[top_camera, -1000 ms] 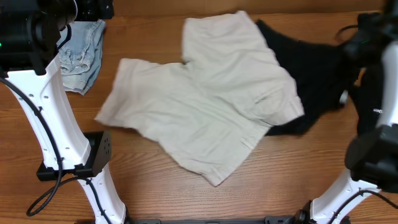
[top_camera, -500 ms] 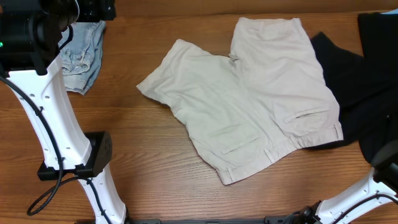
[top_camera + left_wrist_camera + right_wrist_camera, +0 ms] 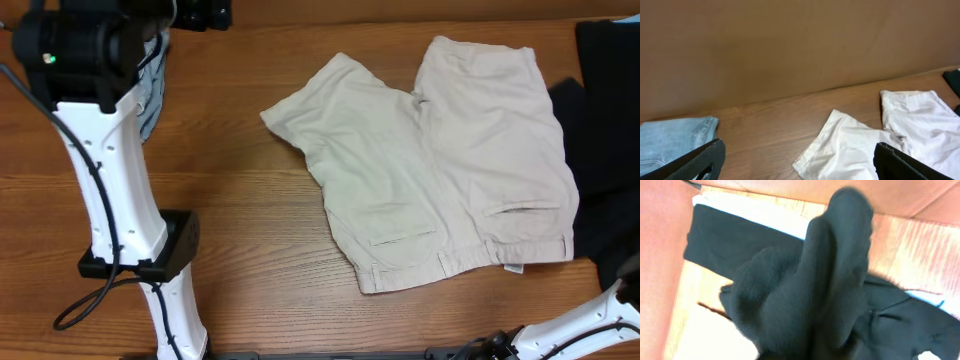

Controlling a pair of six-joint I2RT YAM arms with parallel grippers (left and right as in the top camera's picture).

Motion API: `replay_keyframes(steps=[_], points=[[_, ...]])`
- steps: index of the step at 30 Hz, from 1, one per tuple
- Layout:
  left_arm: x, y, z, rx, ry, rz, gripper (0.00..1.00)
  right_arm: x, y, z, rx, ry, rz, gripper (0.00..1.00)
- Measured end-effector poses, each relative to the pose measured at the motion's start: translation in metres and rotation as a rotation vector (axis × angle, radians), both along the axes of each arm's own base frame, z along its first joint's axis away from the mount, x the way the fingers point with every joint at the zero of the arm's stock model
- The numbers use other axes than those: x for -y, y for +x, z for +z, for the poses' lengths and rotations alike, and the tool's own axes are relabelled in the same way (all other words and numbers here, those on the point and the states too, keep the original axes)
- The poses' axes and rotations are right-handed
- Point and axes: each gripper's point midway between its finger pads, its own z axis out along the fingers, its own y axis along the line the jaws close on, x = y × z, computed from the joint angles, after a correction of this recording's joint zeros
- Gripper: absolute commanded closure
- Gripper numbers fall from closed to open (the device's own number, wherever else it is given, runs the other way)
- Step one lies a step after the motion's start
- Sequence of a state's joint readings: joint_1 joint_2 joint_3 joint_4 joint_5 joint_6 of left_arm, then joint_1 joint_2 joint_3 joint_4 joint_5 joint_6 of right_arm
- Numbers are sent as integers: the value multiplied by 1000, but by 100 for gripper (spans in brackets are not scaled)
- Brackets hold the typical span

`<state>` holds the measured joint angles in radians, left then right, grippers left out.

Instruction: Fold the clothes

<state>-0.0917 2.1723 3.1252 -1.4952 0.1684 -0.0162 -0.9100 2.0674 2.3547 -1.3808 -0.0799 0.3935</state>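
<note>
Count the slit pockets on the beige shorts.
2 on the cream-beige cotton shorts: one slit pocket on the half away from the black fabric garment, the other on the half beside it.

There was one pair of cream shorts (image 3: pixel 440 170) on the one wooden surface (image 3: pixel 250 260). The shorts had two back pockets (image 3: pixel 403 238). There was one light-blue denim piece (image 3: pixel 670 142). There was black cloth (image 3: pixel 605 110) too, but it could not be told if it was one piece or more. Two robot arms (image 3: pixel 110 170) showed.
</note>
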Motion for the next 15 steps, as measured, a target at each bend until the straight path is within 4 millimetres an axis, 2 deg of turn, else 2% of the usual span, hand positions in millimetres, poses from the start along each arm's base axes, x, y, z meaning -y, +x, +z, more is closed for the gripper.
replay_keyframes(steps=[5, 9, 15], points=[[14, 10, -21, -44, 32, -46, 4, -11, -6, -6, -41, 34, 24, 0], [49, 23, -72, -163, 94, -149, 4, -45, 4, -13, -75, 105, 147, 0], [82, 14, -167, -457, 160, -267, 5, -128, 33, -23, -154, 200, 421, 0]])
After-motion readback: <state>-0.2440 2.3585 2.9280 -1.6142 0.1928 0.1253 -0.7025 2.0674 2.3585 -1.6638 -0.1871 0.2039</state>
